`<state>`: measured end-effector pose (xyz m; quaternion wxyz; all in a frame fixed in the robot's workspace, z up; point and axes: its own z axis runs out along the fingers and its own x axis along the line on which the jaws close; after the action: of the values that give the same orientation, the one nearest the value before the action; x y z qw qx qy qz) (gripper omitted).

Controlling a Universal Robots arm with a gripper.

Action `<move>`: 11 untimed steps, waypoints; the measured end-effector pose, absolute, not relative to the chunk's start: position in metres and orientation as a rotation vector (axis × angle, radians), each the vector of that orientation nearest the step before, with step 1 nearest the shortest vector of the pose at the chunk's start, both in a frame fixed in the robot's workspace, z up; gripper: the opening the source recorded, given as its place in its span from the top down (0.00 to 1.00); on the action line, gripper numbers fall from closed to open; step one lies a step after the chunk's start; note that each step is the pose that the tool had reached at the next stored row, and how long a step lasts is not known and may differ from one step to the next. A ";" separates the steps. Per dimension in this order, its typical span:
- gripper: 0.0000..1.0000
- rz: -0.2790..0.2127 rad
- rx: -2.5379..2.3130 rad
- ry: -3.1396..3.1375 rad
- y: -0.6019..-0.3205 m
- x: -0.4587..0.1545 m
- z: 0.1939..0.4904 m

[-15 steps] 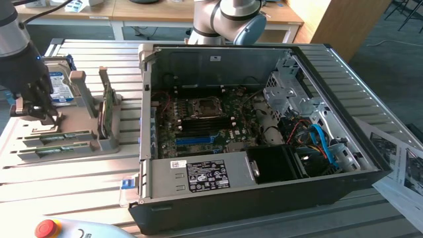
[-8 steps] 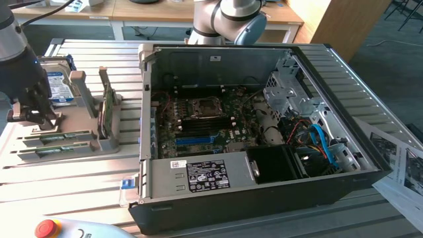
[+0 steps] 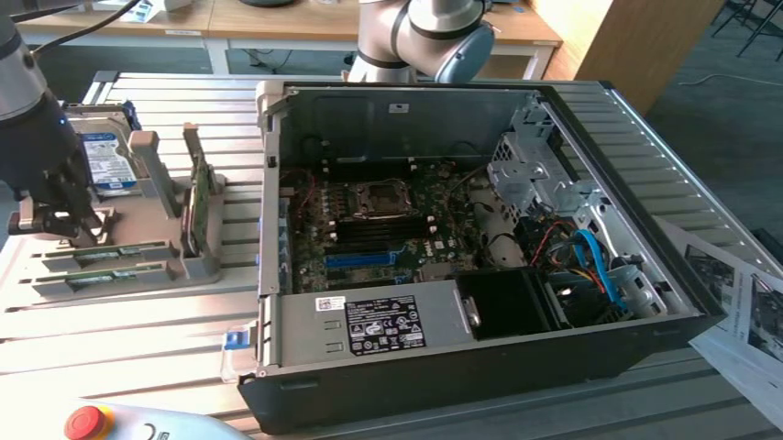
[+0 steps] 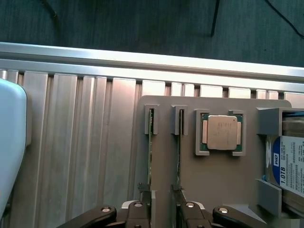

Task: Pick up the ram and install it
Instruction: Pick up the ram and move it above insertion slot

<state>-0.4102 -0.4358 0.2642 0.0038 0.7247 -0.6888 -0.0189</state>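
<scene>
Well apart from the open computer case (image 3: 490,367), the tool (image 3: 61,227) hangs over a gray parts holder (image 3: 141,215) at the exterior view's left, its fingers (image 4: 142,211) spread and gripping nothing. The ram (image 4: 149,152), a thin green stick, stands on edge in a slot of the holder. A second stick (image 4: 179,156) sits in the parallel slot just beside it. Seen from the wrist, one fingertip sits at the near end of each stick, though whether metal touches board cannot be told. Beside the sticks a silver processor (image 4: 222,132) lies flat in its own recess, and beyond it a hard drive (image 4: 287,166) with a blue label rests in a bracket. In the exterior view a broader green card (image 3: 200,206) stands upright in the holder, nearer the case. The case lies on its side on the ribbed aluminium table (image 3: 147,339), its motherboard (image 3: 367,229) exposed at the frame's centre. A red button (image 3: 86,422) shows at lower left, printed sheets (image 3: 746,312) at right.
</scene>
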 end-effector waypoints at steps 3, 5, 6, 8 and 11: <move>0.69 -0.059 2.271 -2.159 -0.437 -0.410 0.264; 0.69 -0.059 2.271 -2.159 -0.437 -0.410 0.264; 0.69 -0.059 2.271 -2.159 -0.437 -0.410 0.264; 0.69 -0.059 2.271 -2.158 -0.438 -0.410 0.264; 0.69 -0.059 2.271 -2.159 -0.439 -0.409 0.264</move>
<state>-0.4086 -0.4393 0.2642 0.0038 0.7247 -0.6888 -0.0189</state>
